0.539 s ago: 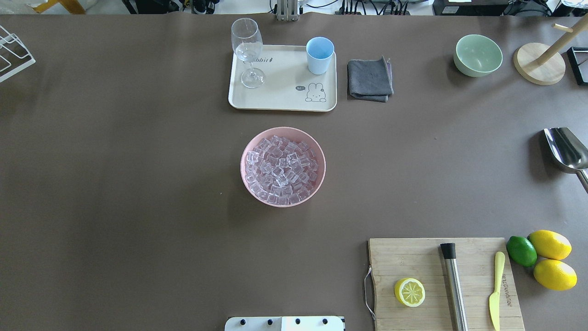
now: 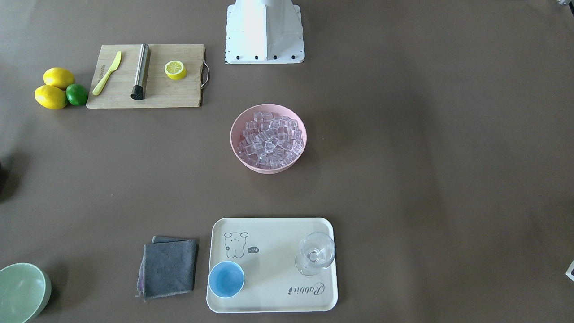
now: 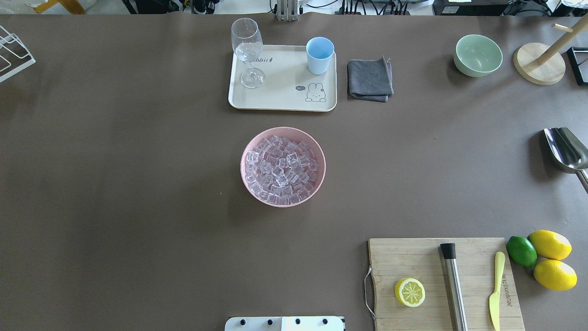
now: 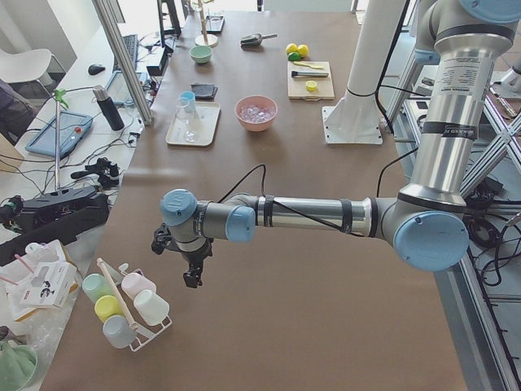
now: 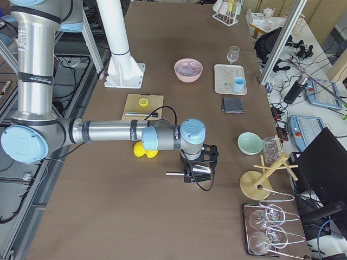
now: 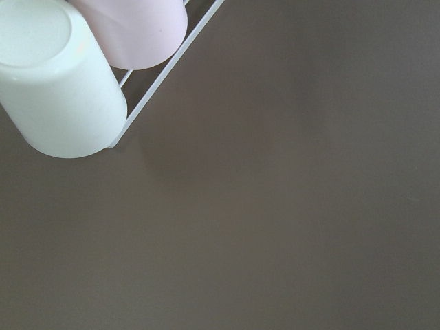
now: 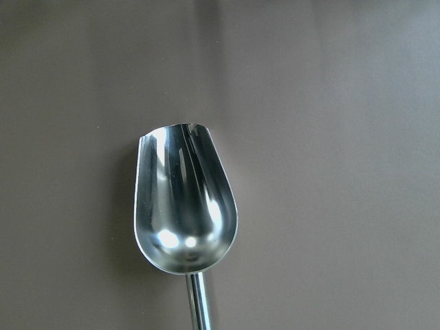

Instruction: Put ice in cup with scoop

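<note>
A brown table (image 3: 138,184) is filling the overhead frame. In the exterior left view, a cluttered desk (image 4: 77,98) is lining the left edge, with a white chair (image 4: 18,65) at upper left.

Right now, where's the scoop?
Overhead view: the scoop is at the far right edge, on the robot's right side, between the green bowl beyond it and the lemons nearer the robot.

Robotics lab: pedestal-mounted arm (image 4: 309,213), cable-strewn desk (image 4: 81,91)
</note>
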You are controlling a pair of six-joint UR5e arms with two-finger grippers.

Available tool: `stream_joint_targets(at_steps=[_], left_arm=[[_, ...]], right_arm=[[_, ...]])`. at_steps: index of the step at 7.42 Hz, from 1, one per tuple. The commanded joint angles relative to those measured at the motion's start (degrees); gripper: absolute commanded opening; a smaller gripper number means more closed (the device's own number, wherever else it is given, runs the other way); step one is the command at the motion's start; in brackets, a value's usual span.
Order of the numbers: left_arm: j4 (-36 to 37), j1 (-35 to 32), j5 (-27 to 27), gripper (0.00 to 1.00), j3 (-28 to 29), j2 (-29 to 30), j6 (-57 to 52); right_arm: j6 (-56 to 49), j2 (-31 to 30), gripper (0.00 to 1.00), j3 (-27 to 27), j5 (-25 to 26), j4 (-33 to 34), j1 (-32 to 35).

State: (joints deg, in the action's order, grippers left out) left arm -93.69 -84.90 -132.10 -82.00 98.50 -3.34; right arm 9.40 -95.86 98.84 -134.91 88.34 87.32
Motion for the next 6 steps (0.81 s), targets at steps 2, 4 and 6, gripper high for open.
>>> stream_joint_targets(at_steps=[2,4,6], left_arm=[[-0.09,0.0,0.0,0.99,0.17,-0.15,0.0],[-1.66,0.0,0.0,0.99,0.44,-0.32,-0.18],[-4.2,2.53,-0.17,0.99,0.0,-0.23,-0.09]], right_arm=[[7.34,-2.47,1.0,1.19,1.93,-8.2,-0.22],[17.44,-4.33,1.0,0.3,2.1,-18.7,-4.33],[25.97,-5.2,1.0,0.57,3.86,-25.64,-9.16]])
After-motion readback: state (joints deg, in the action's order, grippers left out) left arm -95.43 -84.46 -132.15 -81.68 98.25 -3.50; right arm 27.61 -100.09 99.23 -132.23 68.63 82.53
